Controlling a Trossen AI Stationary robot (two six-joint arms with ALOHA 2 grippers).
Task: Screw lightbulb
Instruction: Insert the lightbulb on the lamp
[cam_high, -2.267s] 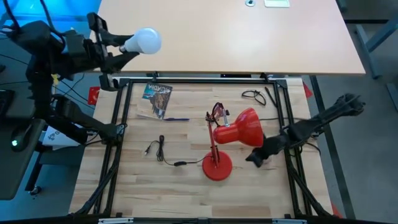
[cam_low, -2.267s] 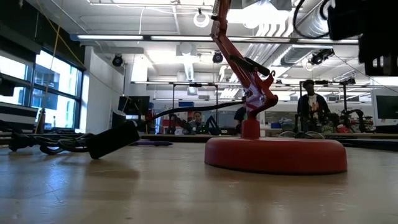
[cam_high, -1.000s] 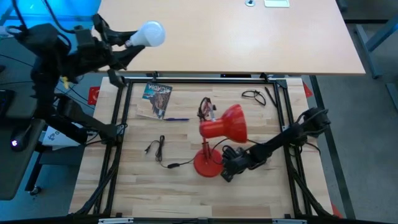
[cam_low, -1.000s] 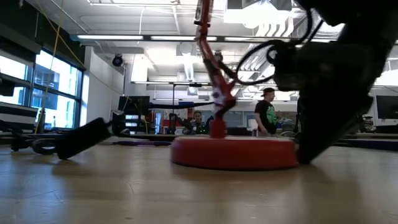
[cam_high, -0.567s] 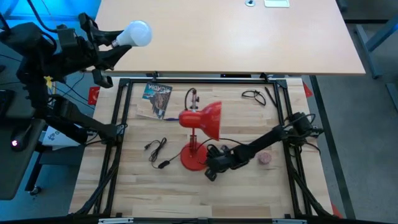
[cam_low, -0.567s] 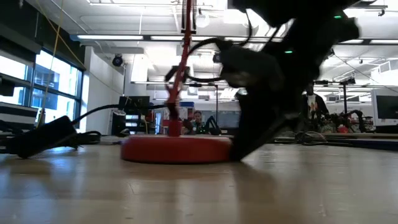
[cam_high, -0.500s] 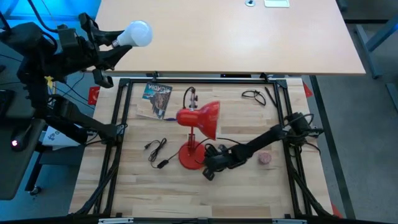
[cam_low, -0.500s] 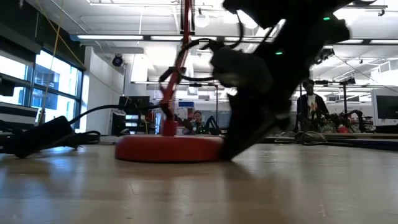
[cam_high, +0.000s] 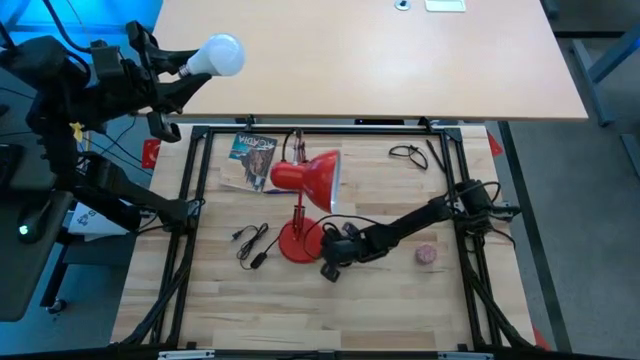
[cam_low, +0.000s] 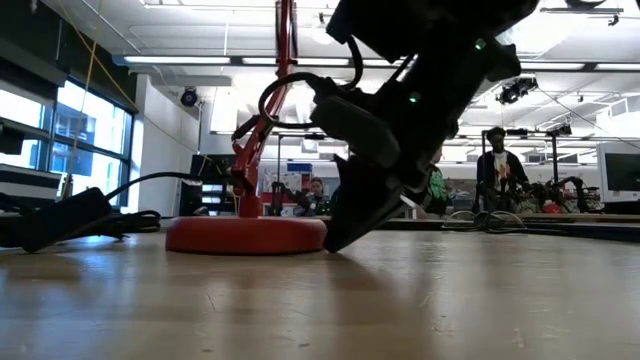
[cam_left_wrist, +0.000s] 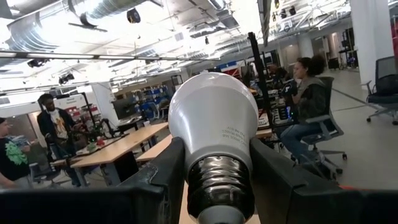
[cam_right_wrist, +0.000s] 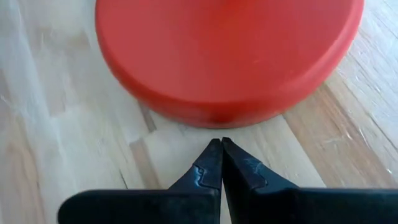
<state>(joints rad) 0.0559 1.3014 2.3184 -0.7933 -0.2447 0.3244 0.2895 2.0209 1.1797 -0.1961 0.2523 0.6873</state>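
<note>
White bulb: lightbulb (cam_high: 219, 55) held up high off the table's far-left corner, glass end pointing right in high view; grey screw base (cam_left_wrist: 220, 186) sits between the fingers.
Left gripper: left gripper (cam_high: 172, 72) clamped on the lightbulb at its base; in the left wrist view the two dark fingers (cam_left_wrist: 164, 180) flank the screw base on both sides.
Right gripper: right gripper (cam_high: 327, 268) pinched tight with nothing in it, tips meeting in a point (cam_right_wrist: 219, 149), low on the wood right at the edge of the lamp base; touching or just short, can't tell.
Lamp: red lamp (cam_high: 305, 180) standing on the table, round base (cam_high: 297, 243) mid-table, shade (cam_high: 318, 181) opening toward the right.
Lamp cord: black cord with plug (cam_high: 252, 247) lying left of the base.
Table: light wood table (cam_high: 230, 310), black frame around it.
Other items: small pink ball (cam_high: 427, 255) in front of the right arm; booklet (cam_high: 252, 152) far left; glasses (cam_high: 407, 153) far right.
Background: people (cam_low: 497, 170) in the room behind, low view.
</note>
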